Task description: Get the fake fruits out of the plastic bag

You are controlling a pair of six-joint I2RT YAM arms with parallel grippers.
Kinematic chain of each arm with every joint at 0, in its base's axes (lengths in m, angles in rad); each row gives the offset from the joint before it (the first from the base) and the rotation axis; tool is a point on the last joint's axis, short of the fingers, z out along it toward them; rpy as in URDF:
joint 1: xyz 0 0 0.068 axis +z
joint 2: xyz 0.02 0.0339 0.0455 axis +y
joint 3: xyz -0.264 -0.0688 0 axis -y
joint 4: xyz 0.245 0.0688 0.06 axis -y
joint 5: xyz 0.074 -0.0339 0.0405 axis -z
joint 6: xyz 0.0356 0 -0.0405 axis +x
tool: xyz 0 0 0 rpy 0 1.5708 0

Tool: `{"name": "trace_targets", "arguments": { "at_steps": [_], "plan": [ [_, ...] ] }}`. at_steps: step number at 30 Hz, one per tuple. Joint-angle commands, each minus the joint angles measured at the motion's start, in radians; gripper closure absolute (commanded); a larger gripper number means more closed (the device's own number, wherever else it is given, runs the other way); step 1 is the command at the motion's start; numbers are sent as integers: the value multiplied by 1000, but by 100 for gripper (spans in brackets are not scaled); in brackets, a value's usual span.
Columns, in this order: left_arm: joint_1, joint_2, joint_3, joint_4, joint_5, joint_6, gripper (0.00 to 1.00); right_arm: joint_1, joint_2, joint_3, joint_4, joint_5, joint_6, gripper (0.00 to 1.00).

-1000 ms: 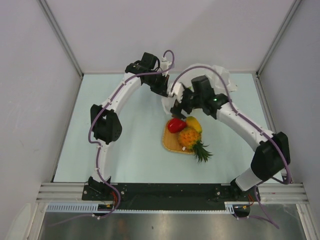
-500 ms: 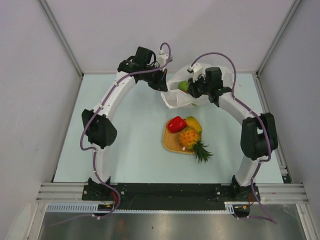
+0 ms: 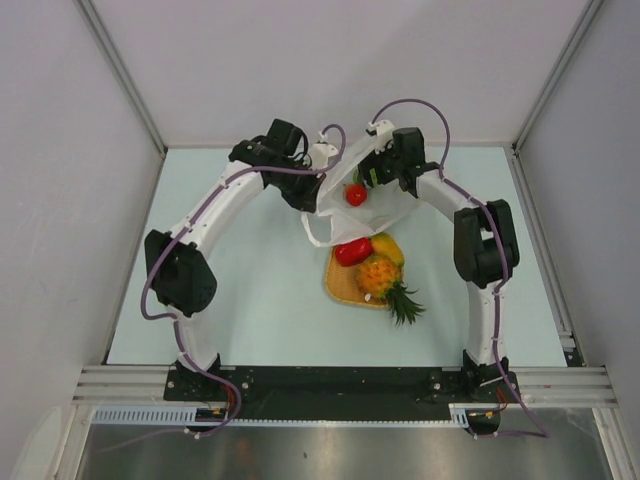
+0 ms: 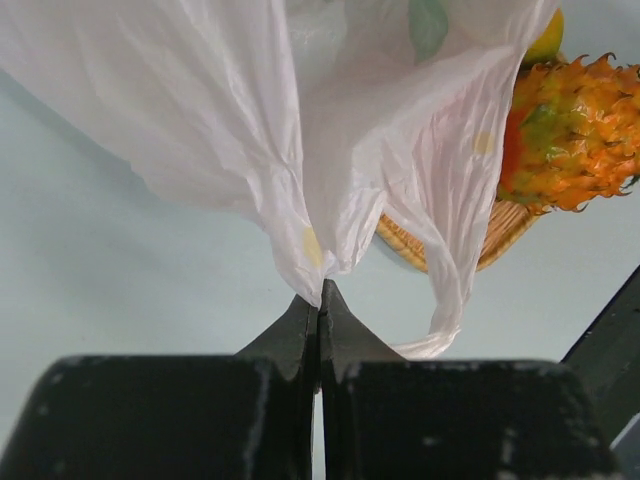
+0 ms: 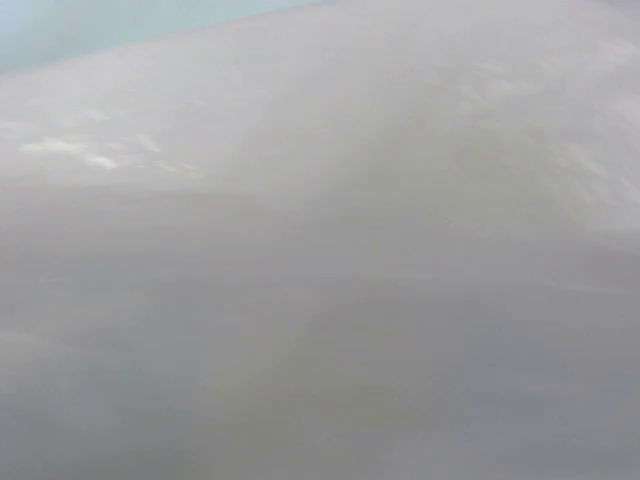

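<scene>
No writing, label or number (on anything here) can be read.

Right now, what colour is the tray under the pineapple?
Orange woven wicker; the tray shows best in the left wrist view.

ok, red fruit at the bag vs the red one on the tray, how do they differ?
Place: the upper red fruit shows in the mouth of the plastic bag; the lower red fruit lies on the woven tray beside the mango. Shape: the upper one looks small and round, the lower one larger and elongated. Both are glossy red.
</scene>
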Motion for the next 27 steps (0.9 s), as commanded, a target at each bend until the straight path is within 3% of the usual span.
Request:
{"name": "trace_targets", "arguments": {
  "at_steps": [1,3,10,13,16,20,23,27],
  "plan": [
    [-35,-54,-15,16,-77,71,99,-17,104,119,22,3,64,7],
    [-38,-37,-11,16,-83,69,100,-14,136,168,14,0,76,3],
    [-41,6,31,18,-69,56,100,-12,248,260,55,38,125,2],
    [-44,16,32,15,-62,54,100,-12,325,373,19,35,133,2],
    [-46,29,51,9,-60,49,100,-21,369,410,18,15,147,12],
    [-46,42,71,6,-60,43,100,-29,368,420,22,-15,130,39],
    [-44,56,84,7,-62,42,100,-40,340,401,12,-35,139,48],
    [-38,75,107,21,-62,20,100,-53,203,343,6,-116,164,51]
  ]
}}
